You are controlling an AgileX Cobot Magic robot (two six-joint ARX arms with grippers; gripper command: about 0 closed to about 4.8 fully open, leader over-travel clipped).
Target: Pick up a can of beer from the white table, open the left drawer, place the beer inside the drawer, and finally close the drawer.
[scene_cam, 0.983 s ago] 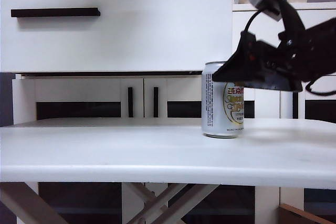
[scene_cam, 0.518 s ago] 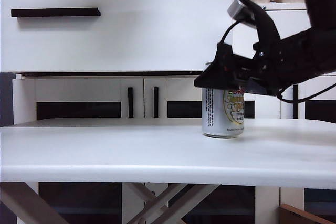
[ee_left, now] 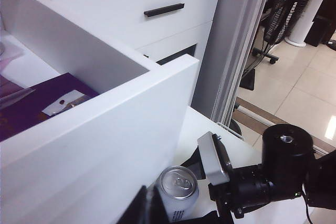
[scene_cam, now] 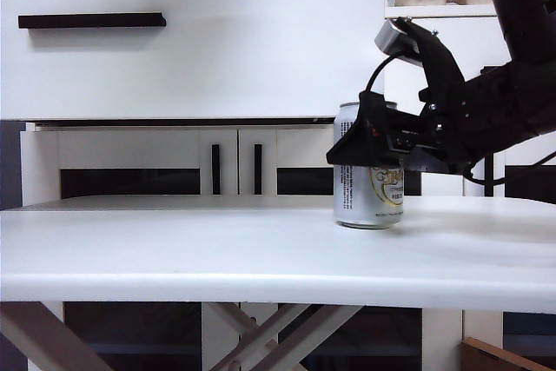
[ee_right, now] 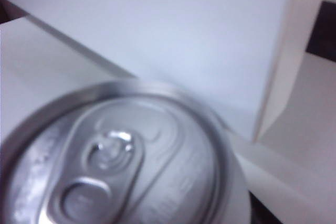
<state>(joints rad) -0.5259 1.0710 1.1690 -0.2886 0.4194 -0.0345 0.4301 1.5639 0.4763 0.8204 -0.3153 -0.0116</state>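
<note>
Inside the left drawer (ee_left: 105, 108) (left wrist view only) lies a purple packet (ee_left: 31, 103).

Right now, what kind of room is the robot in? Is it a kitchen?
Probably a home-style room set up for robot practice, maybe not a real kitchen. A can of beer stands on a white table before a white cabinet with drawers, and a floor fan stands on a shiny tiled floor.

can (scene_cam: 368, 197): on the table (scene_cam: 217, 254), at 3 o'clock from its middle
right gripper (scene_cam: 369, 147): around the can's upper half
drawer (scene_cam: 191, 36): pulled out, at 11 o'clock above the can
left gripper: out of sight
</note>
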